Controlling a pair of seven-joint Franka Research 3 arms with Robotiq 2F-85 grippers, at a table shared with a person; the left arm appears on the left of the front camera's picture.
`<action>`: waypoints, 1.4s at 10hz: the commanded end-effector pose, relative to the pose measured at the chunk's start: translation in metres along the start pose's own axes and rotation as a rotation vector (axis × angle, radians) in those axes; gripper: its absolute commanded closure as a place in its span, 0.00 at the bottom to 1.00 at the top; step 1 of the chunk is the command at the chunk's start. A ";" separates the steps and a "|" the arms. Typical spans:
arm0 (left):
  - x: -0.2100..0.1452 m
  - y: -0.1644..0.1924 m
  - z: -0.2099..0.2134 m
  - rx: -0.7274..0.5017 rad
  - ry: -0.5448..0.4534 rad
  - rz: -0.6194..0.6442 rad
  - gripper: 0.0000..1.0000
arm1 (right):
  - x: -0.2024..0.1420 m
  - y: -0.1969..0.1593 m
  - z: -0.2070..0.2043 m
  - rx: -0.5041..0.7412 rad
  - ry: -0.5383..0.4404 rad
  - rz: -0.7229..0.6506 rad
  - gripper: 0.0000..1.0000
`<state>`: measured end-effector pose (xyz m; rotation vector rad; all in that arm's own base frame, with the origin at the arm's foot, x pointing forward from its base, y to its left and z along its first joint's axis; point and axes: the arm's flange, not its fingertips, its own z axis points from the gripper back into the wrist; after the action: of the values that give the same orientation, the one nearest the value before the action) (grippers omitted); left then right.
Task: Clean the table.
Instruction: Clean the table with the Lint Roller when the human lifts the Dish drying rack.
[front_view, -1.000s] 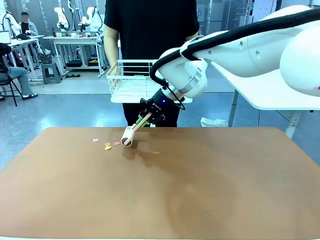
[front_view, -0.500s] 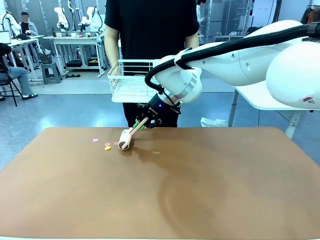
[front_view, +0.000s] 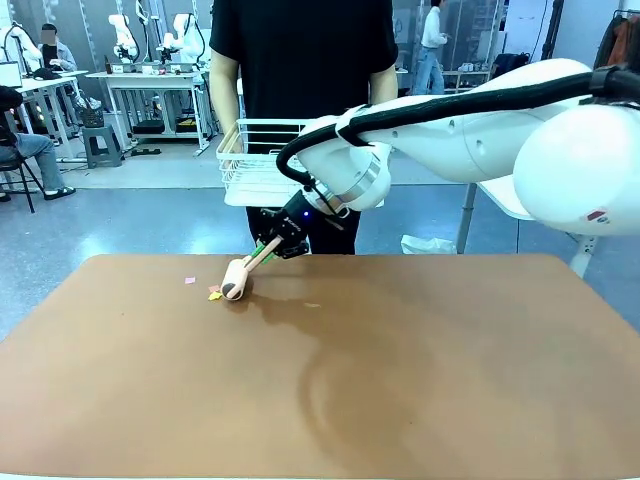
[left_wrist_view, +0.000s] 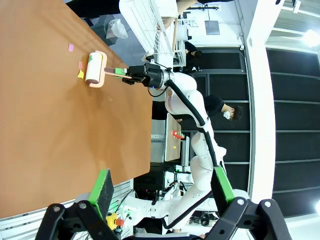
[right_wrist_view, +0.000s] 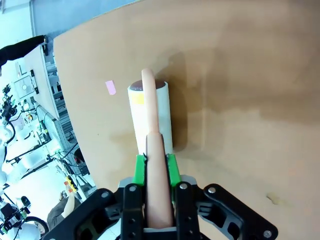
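Clamped on the lint roller (front_view: 238, 280), the right end effector (right_wrist_view: 156, 170) slants it down onto the worktop (front_view: 420, 380) toward paper scraps (front_view: 213, 294) just left of the roller, the wide-open left end effector (left_wrist_view: 162, 187) far off.

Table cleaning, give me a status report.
Right gripper shut on lint roller, its head on the table by a yellow scrap. Left gripper open, empty. Pink scrap farther left, nothing blocking.
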<state>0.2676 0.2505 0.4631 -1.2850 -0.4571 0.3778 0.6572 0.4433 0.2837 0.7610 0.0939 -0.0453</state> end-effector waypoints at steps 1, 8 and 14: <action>-0.001 0.000 0.003 -0.021 0.000 -0.006 0.00 | -0.005 0.019 -0.076 -0.072 0.145 -0.010 0.79; -0.001 0.000 0.003 -0.021 0.000 -0.006 0.00 | -0.014 0.079 -0.141 -0.021 0.186 0.016 0.79; -0.001 0.000 0.003 -0.021 0.000 -0.006 0.00 | -0.028 0.081 -0.054 0.068 0.169 0.171 0.79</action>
<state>0.2676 0.2505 0.4631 -1.2854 -0.4568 0.3775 0.6296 0.5486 0.2841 0.8526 0.1838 0.0989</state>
